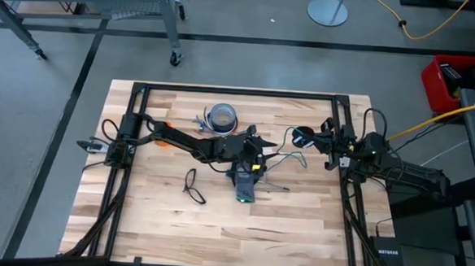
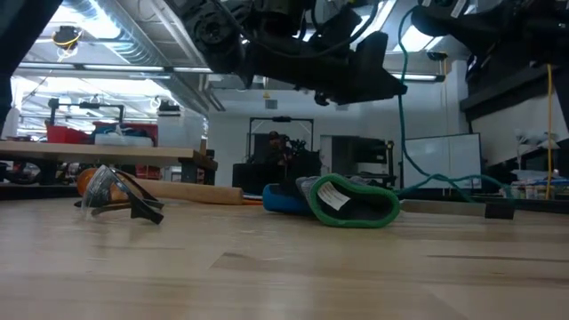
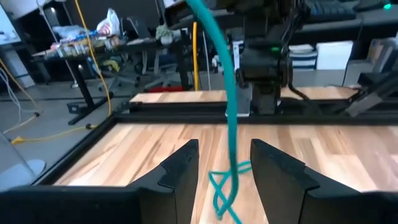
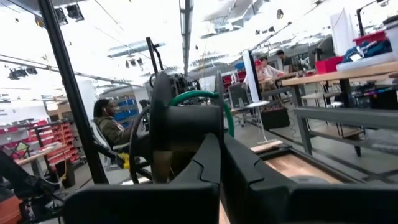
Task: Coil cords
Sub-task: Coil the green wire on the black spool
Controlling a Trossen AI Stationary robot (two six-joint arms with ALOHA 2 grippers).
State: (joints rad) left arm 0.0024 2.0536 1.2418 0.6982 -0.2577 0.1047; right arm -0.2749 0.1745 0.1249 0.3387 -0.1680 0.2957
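Observation:
A teal-green cord (image 3: 230, 112) runs from a small round black disc (image 1: 304, 137), on which it is wound (image 4: 200, 96), down to the table, where its slack lies in loops (image 1: 291, 159). My right gripper (image 1: 317, 140) is shut on the disc above the table's far right. My left gripper (image 3: 224, 171) is open at mid-table, well above the wood; the cord hangs in the gap ahead of its fingers and I see no touch. A pair of black-framed glasses lies on the table to the left. My right gripper holds the black disc at its rim (image 4: 186, 146), pinched between the two fingers. The fingers come level from the table's right side. The disc is lifted clear of the table, and the cord (image 2: 402, 98) hangs slack from it to the wood.
A black work glove with a green cuff (image 2: 351, 203) lies just near of my left gripper. A blue-grey tape roll (image 1: 222, 114) sits at the far middle. A black frame (image 1: 240, 91) rims the table. People sit in the room beyond.

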